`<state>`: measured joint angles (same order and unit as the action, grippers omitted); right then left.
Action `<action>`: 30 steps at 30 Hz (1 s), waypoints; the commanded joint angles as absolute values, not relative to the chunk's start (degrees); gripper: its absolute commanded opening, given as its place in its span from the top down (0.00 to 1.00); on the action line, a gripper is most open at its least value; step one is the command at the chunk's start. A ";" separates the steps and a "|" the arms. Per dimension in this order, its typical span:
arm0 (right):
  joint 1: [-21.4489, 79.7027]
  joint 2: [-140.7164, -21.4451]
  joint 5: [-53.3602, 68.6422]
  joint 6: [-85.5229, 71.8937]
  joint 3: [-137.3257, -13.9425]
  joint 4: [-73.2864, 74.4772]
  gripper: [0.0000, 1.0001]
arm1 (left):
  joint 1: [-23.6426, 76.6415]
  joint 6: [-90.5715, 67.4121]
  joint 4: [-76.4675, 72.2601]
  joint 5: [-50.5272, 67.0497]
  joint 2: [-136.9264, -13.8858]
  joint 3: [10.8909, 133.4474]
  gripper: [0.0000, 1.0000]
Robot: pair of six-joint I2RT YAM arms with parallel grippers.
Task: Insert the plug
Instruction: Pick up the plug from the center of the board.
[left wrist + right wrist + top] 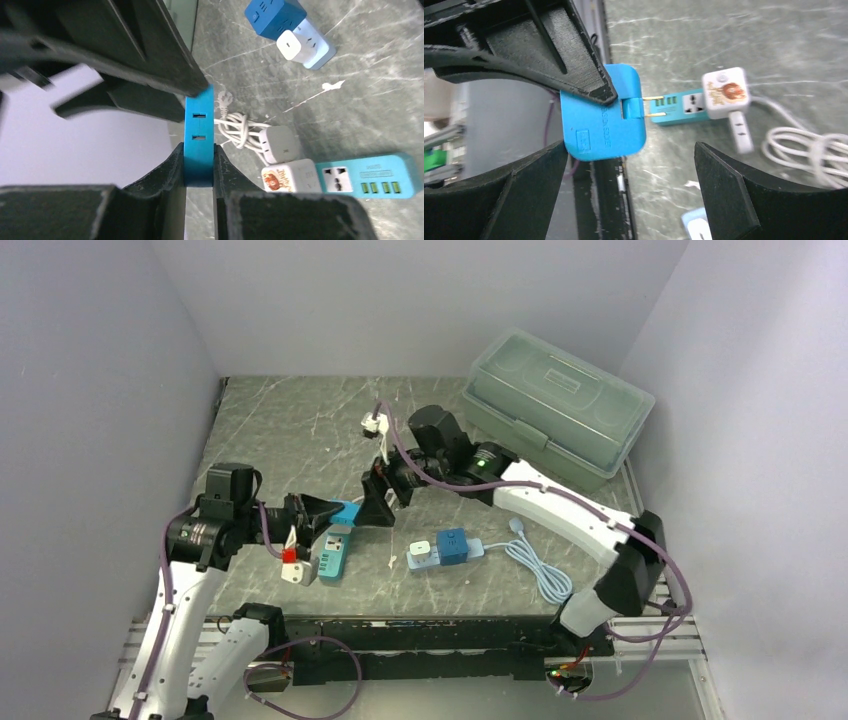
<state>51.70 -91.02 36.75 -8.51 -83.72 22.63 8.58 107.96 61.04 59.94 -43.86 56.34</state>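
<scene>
A flat blue plug [345, 511] with two brass prongs [654, 106] hangs above the table, and my left gripper [199, 165] is shut on its broad flat faces. In the left wrist view the plug [199, 125] shows two slots on its edge. My right gripper [630, 147] is open, its fingers wide on either side of the plug [601, 120] and not gripping it. One right finger rests against the plug's far edge. A teal power strip [333, 552] lies on the table just below, its sockets facing up [370, 175].
A white cube adapter [287, 177] sits at the strip's end, beside a white charger [280, 142] with a coiled cable. A blue cube socket [452, 545] with a white block and cable [535, 560] lies at centre. A clear lidded box [555, 405] stands at the back right.
</scene>
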 commanded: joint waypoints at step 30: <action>61.14 -82.04 21.24 4.45 -78.61 12.35 1.00 | 8.88 62.92 70.95 67.77 -55.59 72.46 0.75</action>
